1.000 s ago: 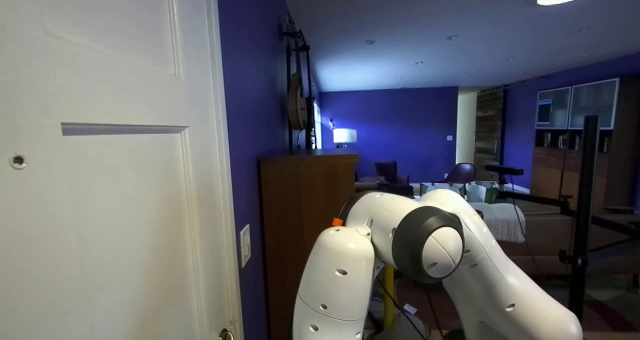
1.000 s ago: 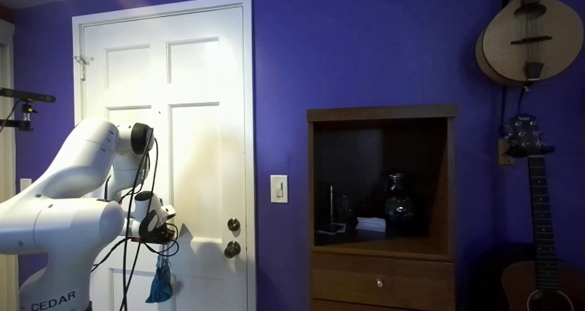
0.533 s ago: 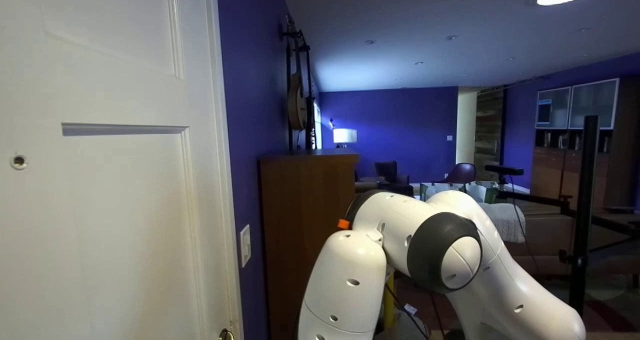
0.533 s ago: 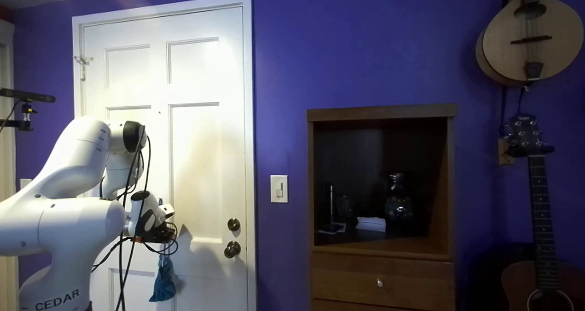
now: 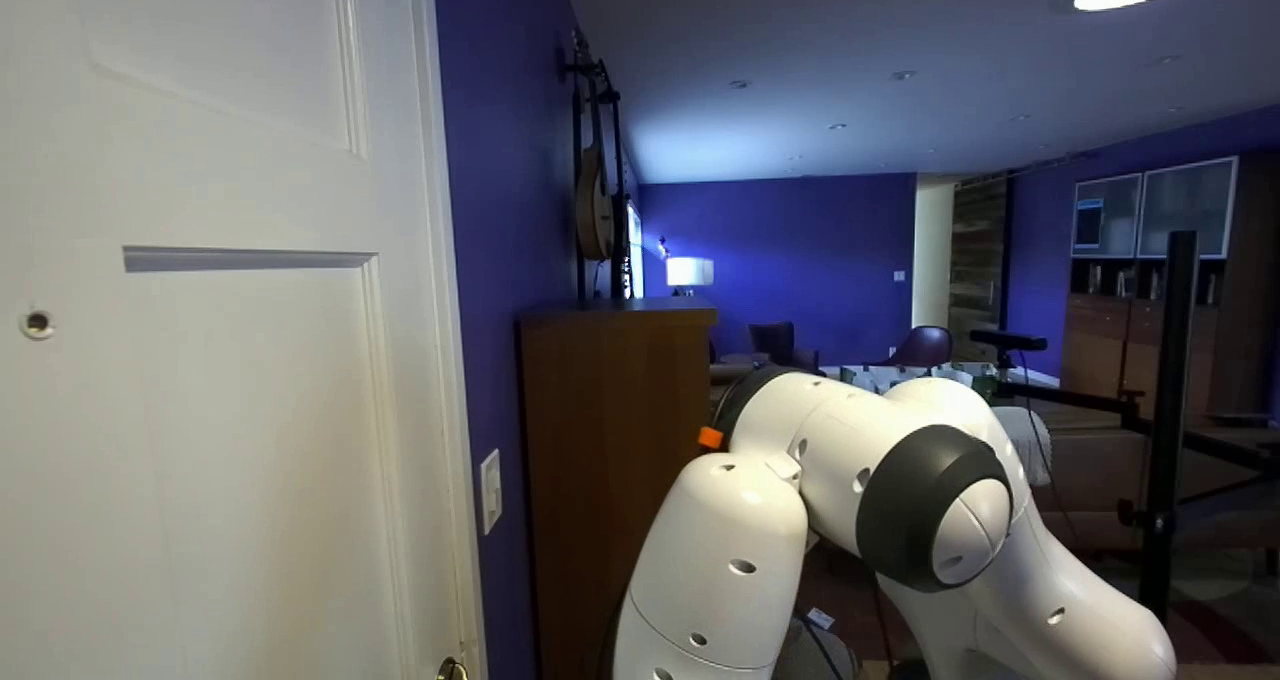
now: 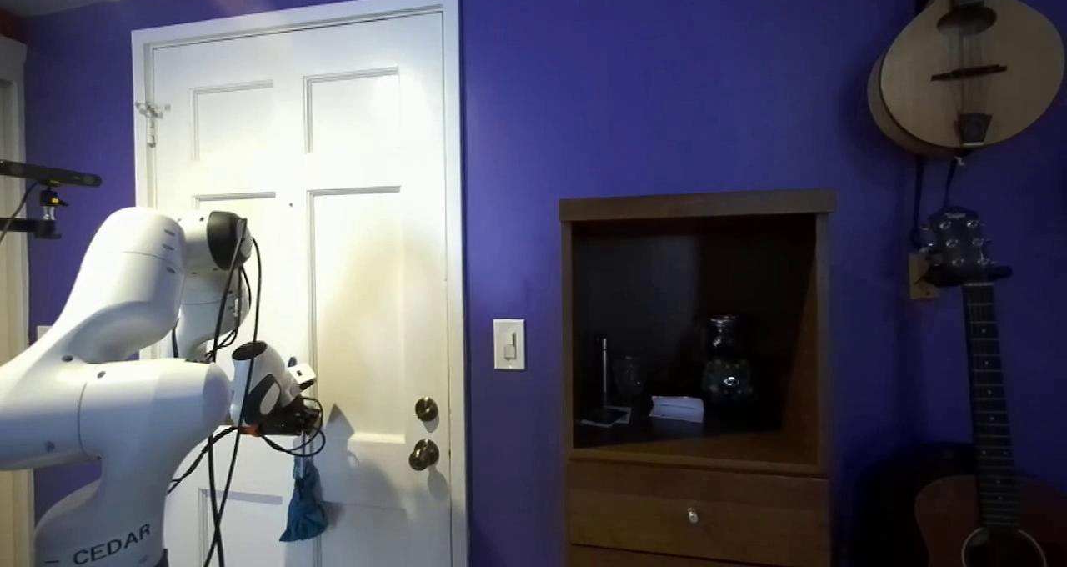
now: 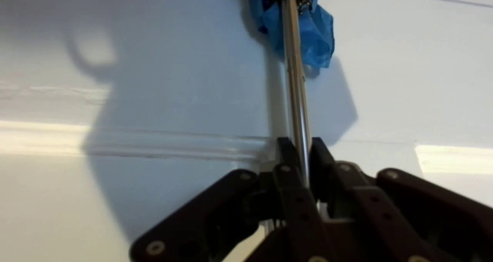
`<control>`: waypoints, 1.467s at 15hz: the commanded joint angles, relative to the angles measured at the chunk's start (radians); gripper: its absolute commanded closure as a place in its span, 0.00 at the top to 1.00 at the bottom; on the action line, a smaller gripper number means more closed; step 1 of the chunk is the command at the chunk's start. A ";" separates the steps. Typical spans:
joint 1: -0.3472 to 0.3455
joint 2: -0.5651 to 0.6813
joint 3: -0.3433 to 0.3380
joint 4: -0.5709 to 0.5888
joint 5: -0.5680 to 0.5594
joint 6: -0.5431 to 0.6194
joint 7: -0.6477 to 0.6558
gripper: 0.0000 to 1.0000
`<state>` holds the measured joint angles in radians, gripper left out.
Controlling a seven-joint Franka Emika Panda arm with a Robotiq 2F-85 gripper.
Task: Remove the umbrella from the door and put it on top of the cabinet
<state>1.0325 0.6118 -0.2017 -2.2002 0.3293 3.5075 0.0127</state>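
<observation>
The gripper point(image 7: 303, 150) is closed down tight on the umbrella point(image 7: 294, 71): in the wrist view its 2 black fingers point(image 7: 287, 154) stand only as far apart as the bright metal shaft point(image 7: 298, 111) between them, 1 finger close against each side of it. From this grip the shaft runs up that view to a bunch of blue cloth point(image 7: 317, 38) around its far part. In an exterior view the same cloth hangs just below the gripper, slightly tilted, in front of the white door point(image 6: 367, 283); whether it touches the door I cannot tell. So the umbrella is by the door and well apart from the brown cabinet point(image 6: 697, 206), which shows in both exterior views. A light switch point(image 6: 509, 344) sits on the purple wall point(image 6: 517, 175) between door and cabinet. The white arm point(image 6: 133, 267) is bent, its wrist low beside the door.
</observation>
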 commanded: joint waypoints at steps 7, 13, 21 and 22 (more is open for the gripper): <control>0.195 -0.097 -0.198 -0.092 0.104 0.031 -0.018 0.04; 0.182 -0.150 -0.190 -0.151 0.067 0.078 0.001 0.04; 0.156 -0.207 -0.175 -0.211 0.039 0.030 -0.002 0.04; 0.162 -0.211 -0.179 -0.220 0.047 0.035 -0.002 0.04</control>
<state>1.2115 0.4579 -0.3938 -2.3765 0.4020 3.5540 0.0113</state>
